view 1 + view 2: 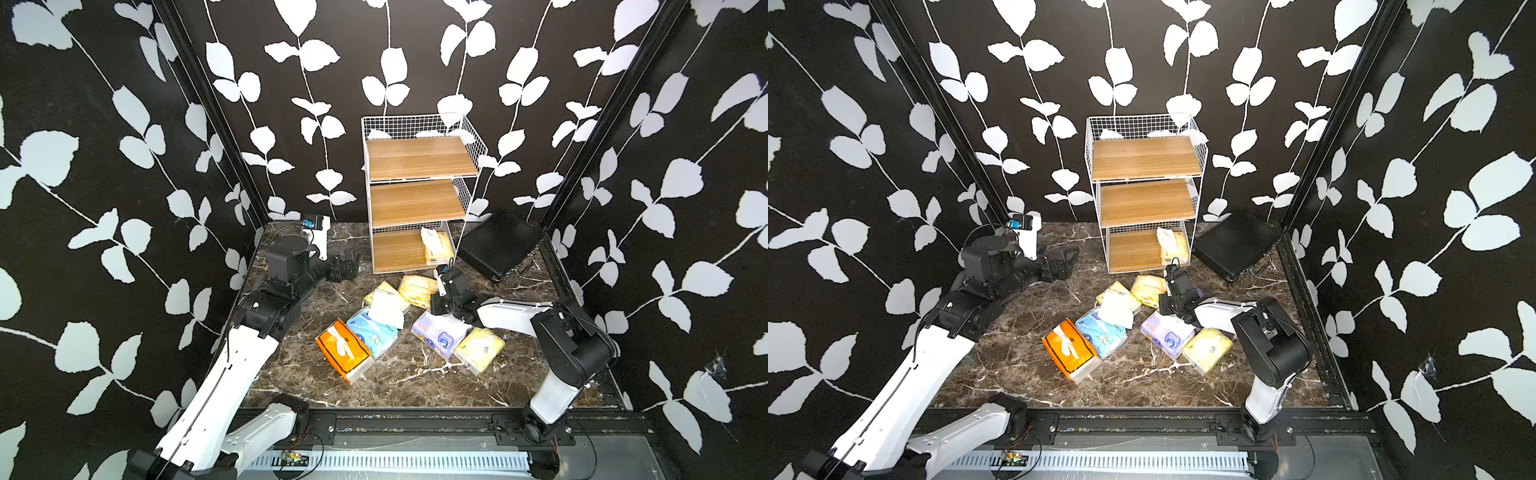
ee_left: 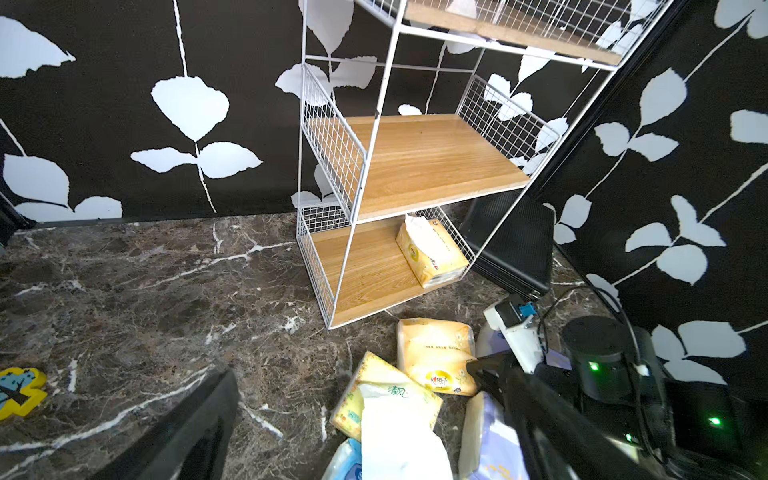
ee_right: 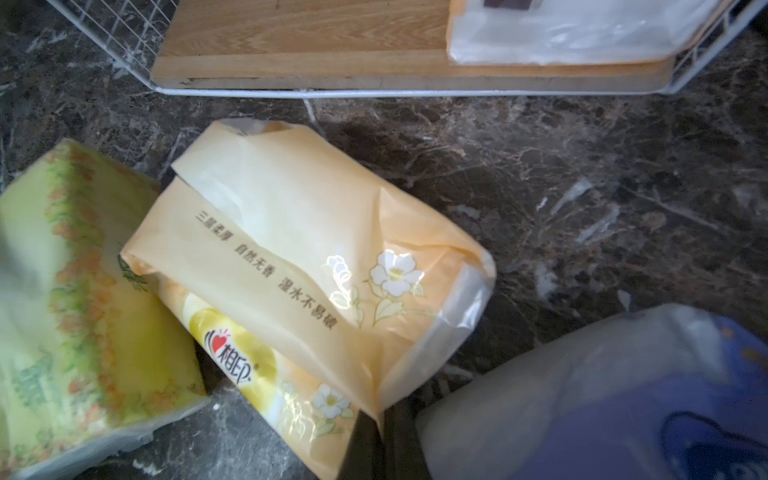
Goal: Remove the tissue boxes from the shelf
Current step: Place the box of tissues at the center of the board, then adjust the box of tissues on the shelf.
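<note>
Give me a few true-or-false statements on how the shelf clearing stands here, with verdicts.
1. The shelf has bare top and middle boards. True.
2. One yellow pack lies on its bottom board. True.
3. The orange box sits on the middle board. False: it lies on the table, beside the light blue pack.
4. The left gripper has its jaws shut on a pack. False: they stand open and empty.

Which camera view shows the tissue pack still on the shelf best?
Left wrist: the whole pack, tissue poking up, on the shelf, bottom board. Both top views show the pack small; right wrist shows only a blurred end.
</note>
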Available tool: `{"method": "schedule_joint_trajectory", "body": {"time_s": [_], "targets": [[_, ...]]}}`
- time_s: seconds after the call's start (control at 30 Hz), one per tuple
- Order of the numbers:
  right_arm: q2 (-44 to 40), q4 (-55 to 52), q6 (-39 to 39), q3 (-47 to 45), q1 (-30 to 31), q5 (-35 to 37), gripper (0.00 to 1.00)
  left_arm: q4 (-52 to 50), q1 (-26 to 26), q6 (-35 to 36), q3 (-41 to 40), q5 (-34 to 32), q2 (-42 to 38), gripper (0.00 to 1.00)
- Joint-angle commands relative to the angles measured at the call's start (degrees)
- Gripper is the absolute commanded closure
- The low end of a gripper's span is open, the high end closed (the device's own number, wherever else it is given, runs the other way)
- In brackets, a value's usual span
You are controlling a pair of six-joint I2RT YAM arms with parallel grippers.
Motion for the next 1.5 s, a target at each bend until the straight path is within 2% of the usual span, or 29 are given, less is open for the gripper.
{"method": "schedule_joint_trajectory", "body": {"time_s": [0.0, 0.03, 0.13, 0.33, 0.47, 0.53, 0.67, 0.77, 0.87, 1.07, 1.2, 1.47], "targets": [[-3.4, -1.8, -1.0, -1.1, 0.5, 0.5, 0.56, -2.6, -0.9, -3.4, -3.1, 0.0, -3.2, 0.01], [-4.4, -2.4, -1.1, -0.8, 0.5, 0.4, 0.45, -2.6, -1.1, -3.5, -4.0, 0.0, -4.3, 0.01], [-6.5, -4.4, -1.1, 0.6, 0.5, 0.7, 0.36, -4.3, -1.3, -2.8, -4.9, -0.8, -6.3, 0.01], [-15.5, -3.1, 1.8, 0.0, -0.2, 2.0, 0.3, -5.4, -1.4, -0.8, -6.2, -0.9, -7.7, 0.01], [-18.5, 2.4, 9.2, -1.6, -2.5, 0.1, 0.3, -4.9, -1.4, 2.6, -3.5, -0.4, -4.5, 0.01], [-18.3, 4.7, 14.5, -1.3, -3.9, -1.2, 0.31, -4.4, -1.8, 6.5, -2.1, -1.2, -2.3, 0.01], [-15.3, 13.2, 20.1, -1.0, -4.7, -4.9, 0.32, -5.1, -2.0, 14.2, 1.0, -3.7, 3.6, 0.01], [-11.5, 14.6, 21.4, 1.6, -4.7, -5.5, 0.33, -3.8, -2.0, 16.8, 1.1, -0.2, 6.7, 0.01], [-7.5, 14.9, 22.7, 3.6, -4.7, -2.7, 0.33, 0.0, -2.0, 19.4, -2.2, 3.5, 7.8, 0.01], [-1.2, 18.3, 24.2, 5.0, -4.6, 1.4, 0.33, 1.9, -2.0, 18.3, -5.4, 4.8, 6.9, 0.01], [3.3, 19.0, 25.2, 7.3, -4.7, 4.3, 0.33, 4.1, -2.0, 17.7, -7.8, 2.5, 4.9, 0.01], [8.7, 16.9, 24.1, 12.6, -4.5, 9.7, 0.31, 2.3, -1.7, 15.8, -6.2, 0.4, 6.3, 0.01]]}}
